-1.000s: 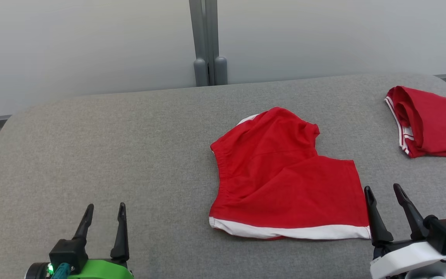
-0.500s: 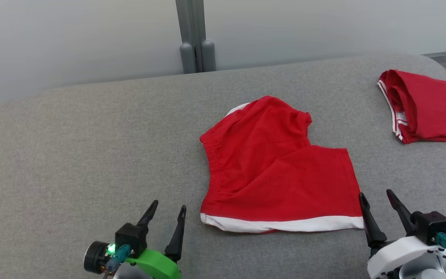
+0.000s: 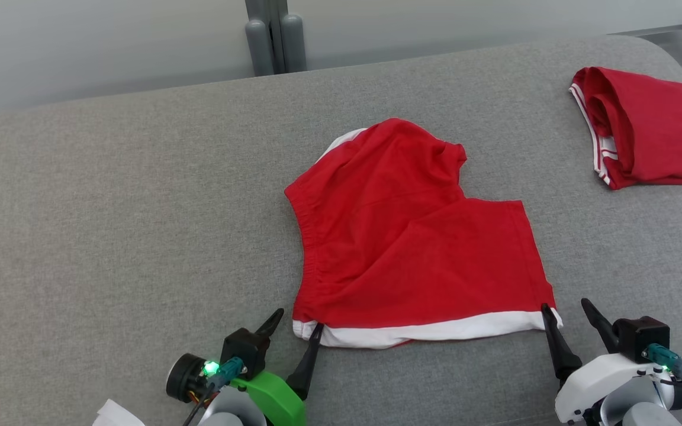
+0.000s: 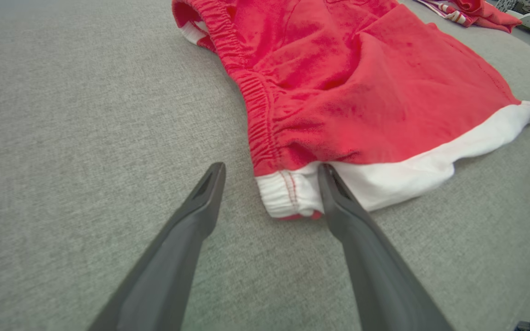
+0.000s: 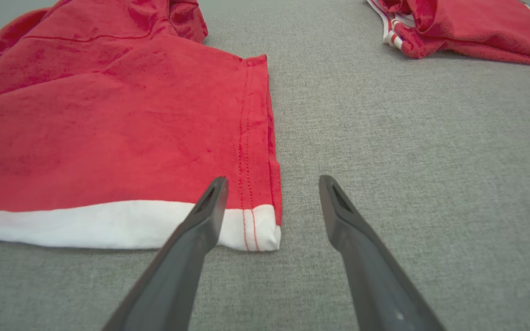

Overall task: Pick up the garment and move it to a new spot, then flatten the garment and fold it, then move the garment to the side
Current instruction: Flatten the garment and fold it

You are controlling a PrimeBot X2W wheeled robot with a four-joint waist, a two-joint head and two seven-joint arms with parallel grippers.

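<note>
Red shorts [image 3: 412,248] lie spread but rumpled on the grey surface [image 3: 110,207], about mid-width and a bit toward its right edge. The elastic waistband faces the left edge and the white hem band [image 3: 436,332] runs along the side nearest me. The far leg is bunched up, with a sliver of white showing at the far side. My left tool [image 3: 299,318] is released with its jaws wide, low at the near-left corner of the shorts. In the left wrist view that white corner sits between my two fingers [image 4: 191,220], with the right one lying over the band; I can't tell if it touches the cloth. My right tool [image 3: 565,304] is also released and wide, at the near-right corner of the shorts. In the right wrist view its left finger crosses the white band just inside the stitched side hem, and the right finger is over bare surface. Neither tool is grasping anything. A second item, a folded red jersey [image 3: 649,130] with striped trim and a dark number, lies at the far right corner, well apart from the shorts. A grey post [image 3: 274,35] stands behind the far edge.
</note>
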